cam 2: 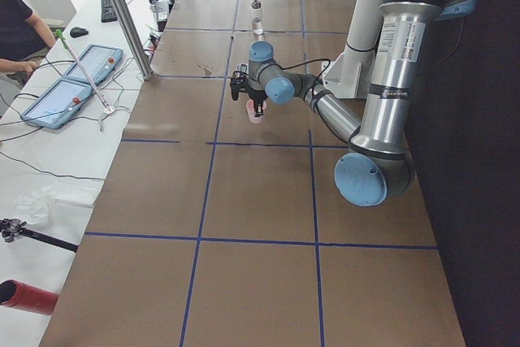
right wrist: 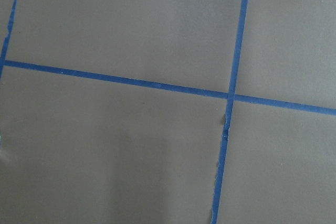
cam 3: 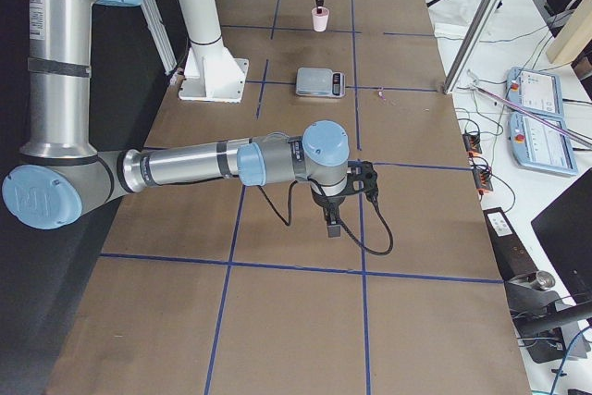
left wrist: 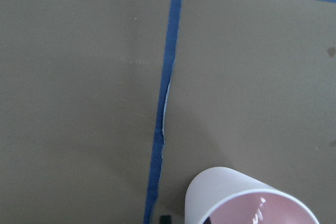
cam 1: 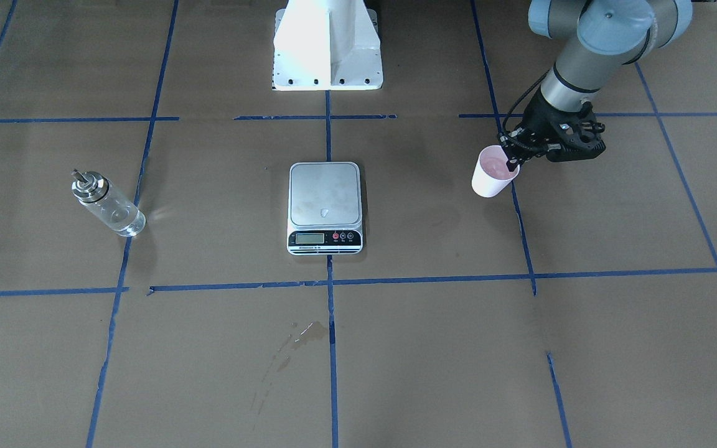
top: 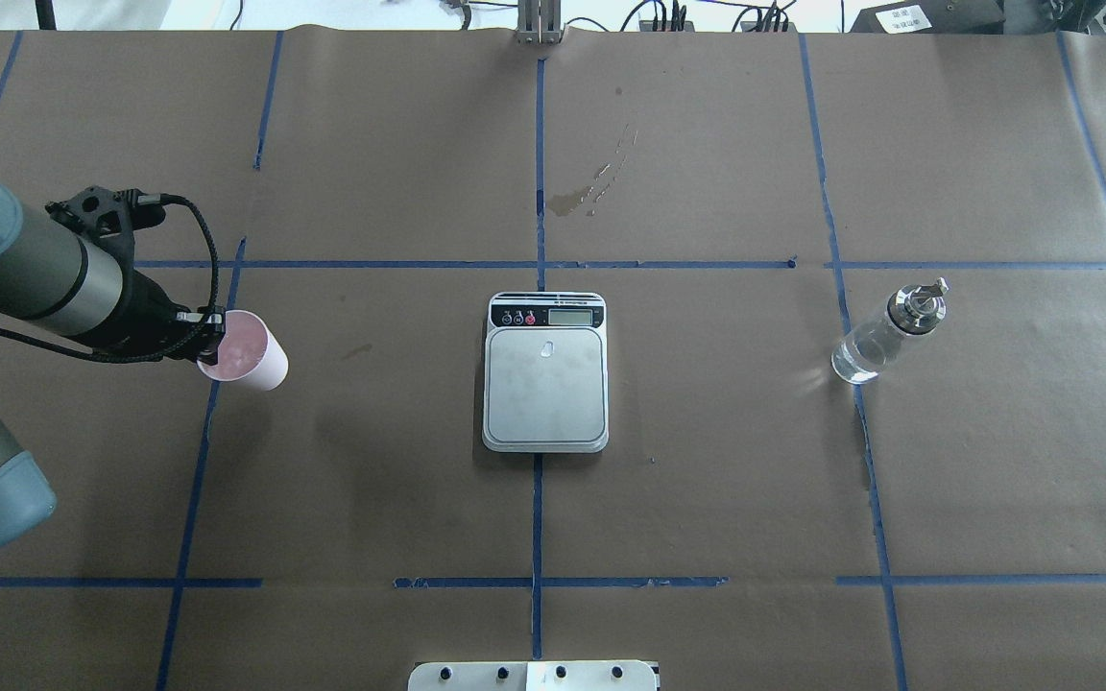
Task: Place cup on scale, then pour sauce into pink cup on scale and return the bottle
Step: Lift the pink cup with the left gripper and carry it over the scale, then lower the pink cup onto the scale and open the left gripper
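Observation:
The pale pink cup hangs tilted from my left gripper, which is shut on its rim, one finger inside and one outside; it seems lifted off the table. It also shows in the overhead view and the left wrist view. The scale lies bare at the table's middle, well apart from the cup. The clear bottle with its metal spout stands on the far side of the scale. My right gripper hangs over bare table, seen only in the exterior right view; I cannot tell if it is open.
Brown paper with blue tape lines covers the table. A dried spill stain marks the paper in front of the scale. The white robot base stands behind the scale. Operator tablets lie on a side desk.

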Controlling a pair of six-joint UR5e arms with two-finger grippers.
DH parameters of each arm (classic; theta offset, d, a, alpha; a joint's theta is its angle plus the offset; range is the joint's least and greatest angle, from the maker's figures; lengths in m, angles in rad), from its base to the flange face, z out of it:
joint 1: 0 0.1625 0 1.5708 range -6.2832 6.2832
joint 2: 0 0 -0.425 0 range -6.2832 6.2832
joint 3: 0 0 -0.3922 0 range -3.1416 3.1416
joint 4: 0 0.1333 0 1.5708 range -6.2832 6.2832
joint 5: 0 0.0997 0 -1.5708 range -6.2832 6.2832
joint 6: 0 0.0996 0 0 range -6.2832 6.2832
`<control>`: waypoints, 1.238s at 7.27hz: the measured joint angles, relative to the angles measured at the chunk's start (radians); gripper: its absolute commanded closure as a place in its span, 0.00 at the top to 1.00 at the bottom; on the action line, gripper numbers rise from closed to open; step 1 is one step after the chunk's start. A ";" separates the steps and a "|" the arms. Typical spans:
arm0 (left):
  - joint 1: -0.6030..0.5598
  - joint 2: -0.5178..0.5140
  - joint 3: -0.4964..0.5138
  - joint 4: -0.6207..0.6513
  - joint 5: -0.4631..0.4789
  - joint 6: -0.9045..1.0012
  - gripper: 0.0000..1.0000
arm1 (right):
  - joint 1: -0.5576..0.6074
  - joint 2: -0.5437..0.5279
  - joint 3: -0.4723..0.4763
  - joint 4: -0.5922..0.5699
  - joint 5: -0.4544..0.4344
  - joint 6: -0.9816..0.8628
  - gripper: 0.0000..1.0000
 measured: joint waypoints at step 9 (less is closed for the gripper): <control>0.227 -0.658 0.391 0.194 0.123 -0.584 0.00 | 0.000 -0.005 0.038 -0.008 0.004 0.019 1.00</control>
